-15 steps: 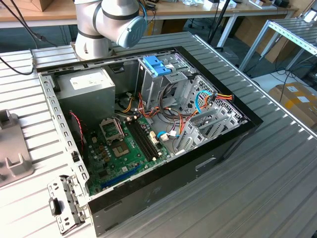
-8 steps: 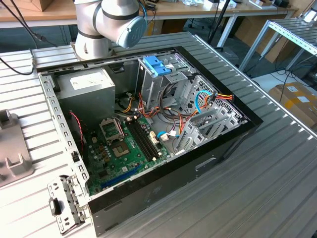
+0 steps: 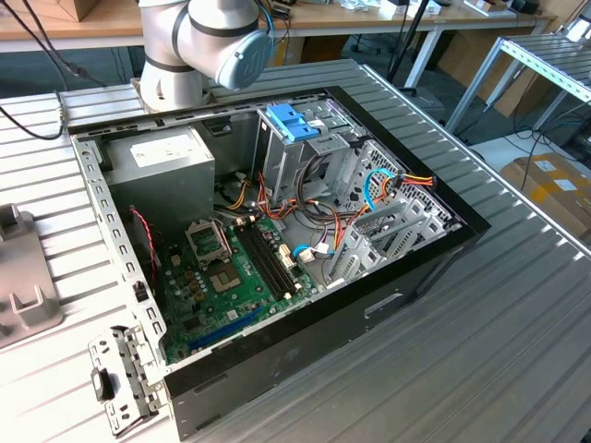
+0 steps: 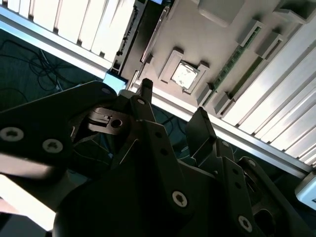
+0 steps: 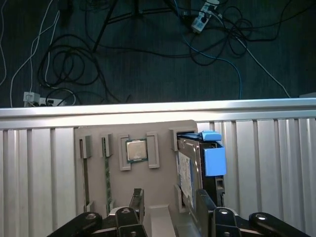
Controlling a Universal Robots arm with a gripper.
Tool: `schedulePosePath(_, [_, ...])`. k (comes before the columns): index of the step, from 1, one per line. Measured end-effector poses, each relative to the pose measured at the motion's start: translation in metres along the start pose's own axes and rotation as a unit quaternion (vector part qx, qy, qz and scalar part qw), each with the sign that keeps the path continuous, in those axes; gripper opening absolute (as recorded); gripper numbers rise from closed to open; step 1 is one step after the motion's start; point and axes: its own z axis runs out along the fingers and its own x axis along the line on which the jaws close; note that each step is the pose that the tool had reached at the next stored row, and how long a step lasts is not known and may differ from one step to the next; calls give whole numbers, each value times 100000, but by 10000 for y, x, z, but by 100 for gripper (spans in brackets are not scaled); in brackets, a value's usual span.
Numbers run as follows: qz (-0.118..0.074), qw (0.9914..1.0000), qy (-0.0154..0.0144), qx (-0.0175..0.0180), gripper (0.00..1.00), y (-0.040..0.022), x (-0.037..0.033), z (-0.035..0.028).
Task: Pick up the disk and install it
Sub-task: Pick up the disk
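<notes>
While the arm sits at the top left of the exterior view, the open PC case takes up the middle of the ribbed worktop. It's got a green motherboard inside, plus a drive cage with blue tabs (top centre of the frame).

In the first wrist view the disk stands on edge in a slot of a grey holder, with its light-blue frame on the outer side and a processor chip nearby. The fingers are spread apart and gripping nothing. One tip is near the disk, can't tell if it's touching.

Second wrist view, same deal: fingers apart, chip beyond them.
</notes>
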Motion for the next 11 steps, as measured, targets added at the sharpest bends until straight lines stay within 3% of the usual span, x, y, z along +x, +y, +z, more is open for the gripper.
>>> schedulePosePath(7, [-86, 100000, 2, 2, 55, -8, -107, 27])
schedulePosePath(11, [-1198, 99993, 51, -29, 55, -7, -157, 49])
